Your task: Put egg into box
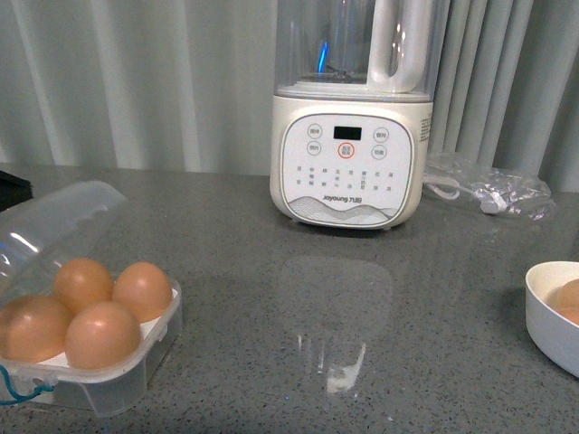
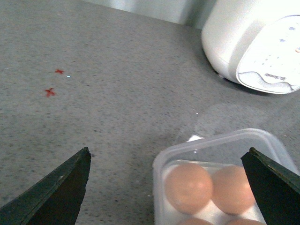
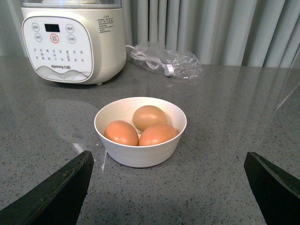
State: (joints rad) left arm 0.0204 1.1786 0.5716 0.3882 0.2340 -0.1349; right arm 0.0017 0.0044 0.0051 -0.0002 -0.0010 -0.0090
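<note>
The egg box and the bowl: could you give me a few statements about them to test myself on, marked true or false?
1. The box holds four eggs. True.
2. The box's lid is closed. False: it stands open behind the eggs.
3. The white bowl holds three eggs. True.
4. The right gripper is holding an egg. False: its jaws are wide apart with nothing between them.
5. The bowl sits left of the blender. False: it sits at the right.

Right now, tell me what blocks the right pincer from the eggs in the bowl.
Nothing visible. The right pincer is open, and three eggs lie uncovered in the white bowl ahead.
</note>
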